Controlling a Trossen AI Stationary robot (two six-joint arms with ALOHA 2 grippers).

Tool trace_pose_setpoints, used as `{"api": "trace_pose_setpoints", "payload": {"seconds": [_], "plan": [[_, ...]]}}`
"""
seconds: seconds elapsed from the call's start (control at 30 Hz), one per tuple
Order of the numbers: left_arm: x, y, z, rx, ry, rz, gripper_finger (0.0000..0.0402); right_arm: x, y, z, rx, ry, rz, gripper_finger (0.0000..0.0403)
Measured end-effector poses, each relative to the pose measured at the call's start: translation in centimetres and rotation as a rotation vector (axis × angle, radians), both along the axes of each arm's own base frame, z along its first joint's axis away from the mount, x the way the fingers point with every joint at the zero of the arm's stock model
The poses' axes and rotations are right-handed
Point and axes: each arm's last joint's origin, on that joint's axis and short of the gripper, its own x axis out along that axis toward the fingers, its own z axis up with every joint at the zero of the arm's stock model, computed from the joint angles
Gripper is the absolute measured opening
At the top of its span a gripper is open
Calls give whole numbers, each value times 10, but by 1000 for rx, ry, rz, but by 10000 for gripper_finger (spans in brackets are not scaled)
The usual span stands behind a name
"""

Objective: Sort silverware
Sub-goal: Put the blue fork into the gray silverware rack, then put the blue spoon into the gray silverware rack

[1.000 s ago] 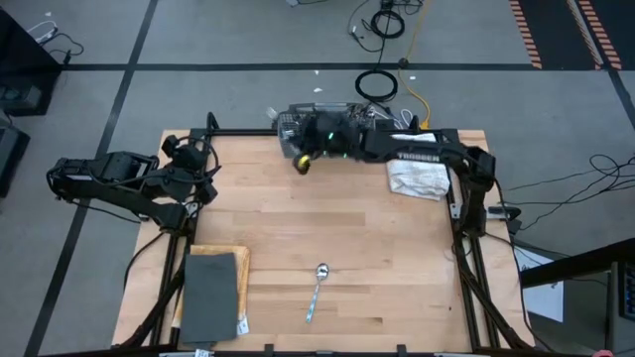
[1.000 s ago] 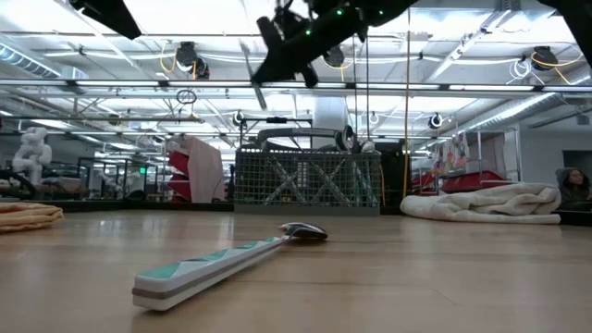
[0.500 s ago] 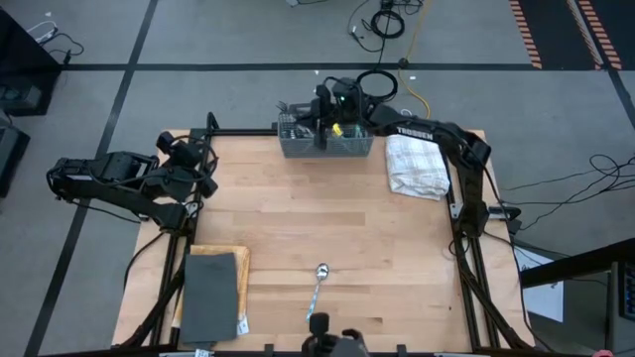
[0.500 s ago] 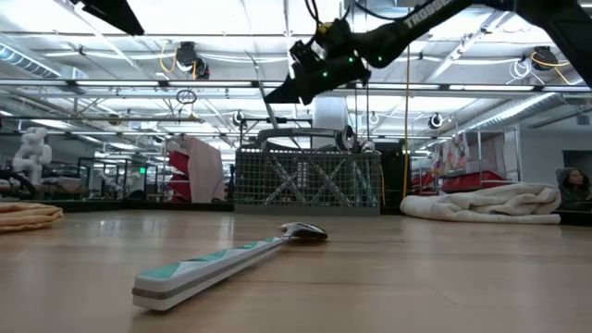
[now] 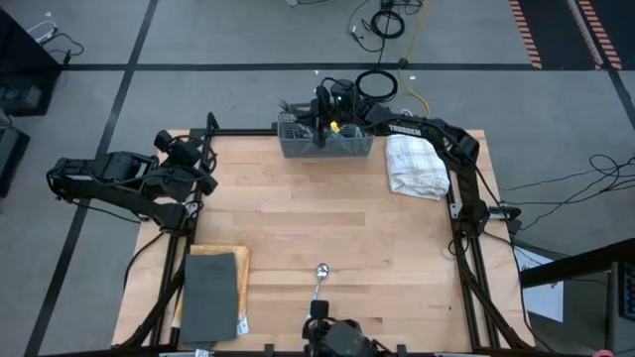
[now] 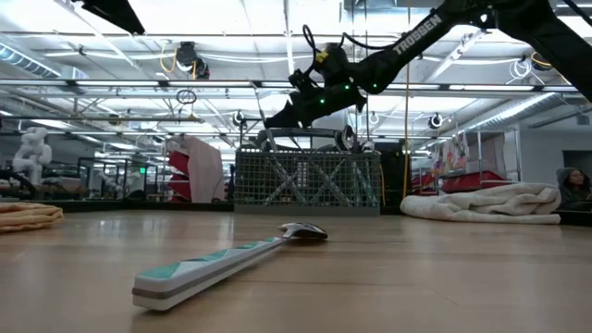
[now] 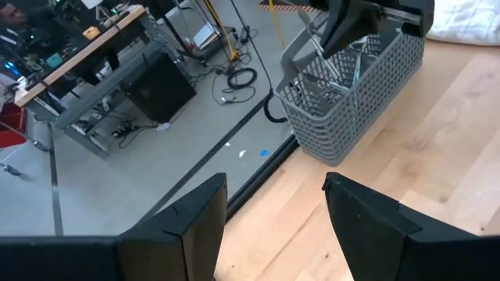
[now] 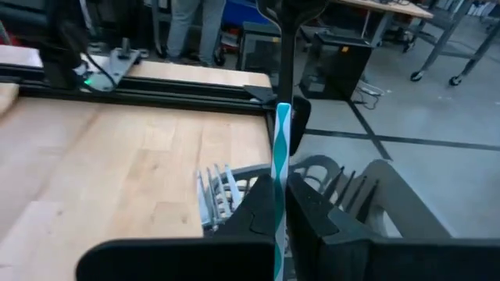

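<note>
Silverware: one blue-handled piece is pinched upright in the right gripper above the wire-mesh basket. Another piece, a spoon, lies on the table. Left gripper waits at the table's edge, fingers spread.

The table is pale wood, smooth with a soft shine. The spoon has a shiny metal head and a smooth patterned handle. The basket is grey mesh and looks matt. The towel is soft white cloth, folded. The arms are dark and matt. The mat is flat, dull and grey.
</note>
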Motion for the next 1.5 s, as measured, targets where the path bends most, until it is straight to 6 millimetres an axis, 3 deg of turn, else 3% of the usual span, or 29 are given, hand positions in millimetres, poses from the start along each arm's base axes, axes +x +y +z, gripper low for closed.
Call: {"api": "trace_pose_setpoints", "payload": {"seconds": [0.37,0.9,1.07,1.2,1.5], "plan": [[0,0,0,0,1,0,224,0,-3,-4,61,12,-53,19],[0,0,0,0,7,-5,224,-8,0,10,83,33,-171,130],[0,0,0,0,8,-6,224,-13,4,20,78,56,-215,143],[0,0,0,-1,7,-5,224,-21,13,35,83,84,-208,141],[4,-1,2,-39,-81,19,224,-45,58,101,28,74,-164,140]]}}
